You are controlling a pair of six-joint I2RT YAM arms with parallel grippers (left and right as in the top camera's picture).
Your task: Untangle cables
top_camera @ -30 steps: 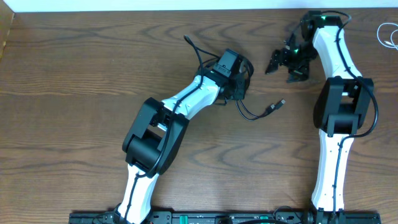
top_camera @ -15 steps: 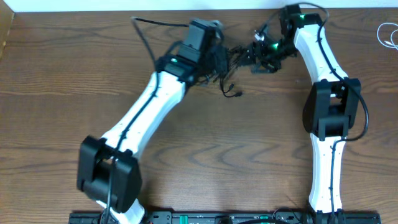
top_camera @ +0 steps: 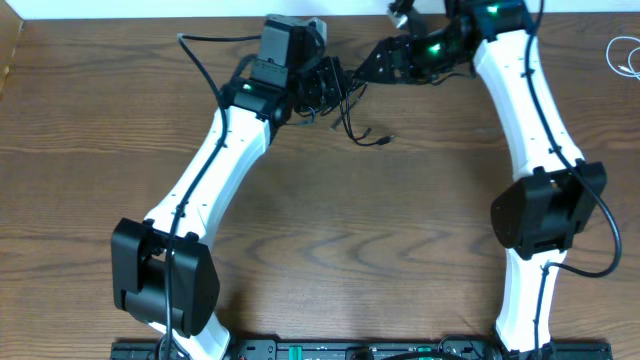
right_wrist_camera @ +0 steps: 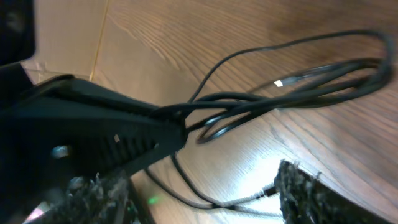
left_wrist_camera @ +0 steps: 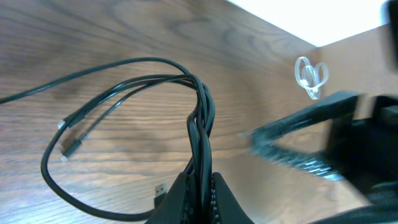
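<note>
The black cable (top_camera: 350, 118) hangs in loops from my left gripper (top_camera: 322, 85) at the far middle of the table, its plug ends (top_camera: 386, 140) near the wood. In the left wrist view the left gripper (left_wrist_camera: 200, 182) is shut on a bundle of black cable strands (left_wrist_camera: 200, 118). My right gripper (top_camera: 385, 62) is open just right of the left one; in the right wrist view its fingers (right_wrist_camera: 199, 180) stand wide apart around the black cable's loops (right_wrist_camera: 298, 87) without closing on them. The white cable (top_camera: 625, 55) lies coiled at the far right; it also shows in the left wrist view (left_wrist_camera: 311, 74).
The table's far edge (top_camera: 150, 18) meets a white wall just behind both grippers. A tan box edge (top_camera: 8, 55) stands at the far left corner. Both arm bases sit at the near edge.
My left gripper has carried the black cable up and left toward the far edge. My right gripper has moved left and back, close beside the left one.
</note>
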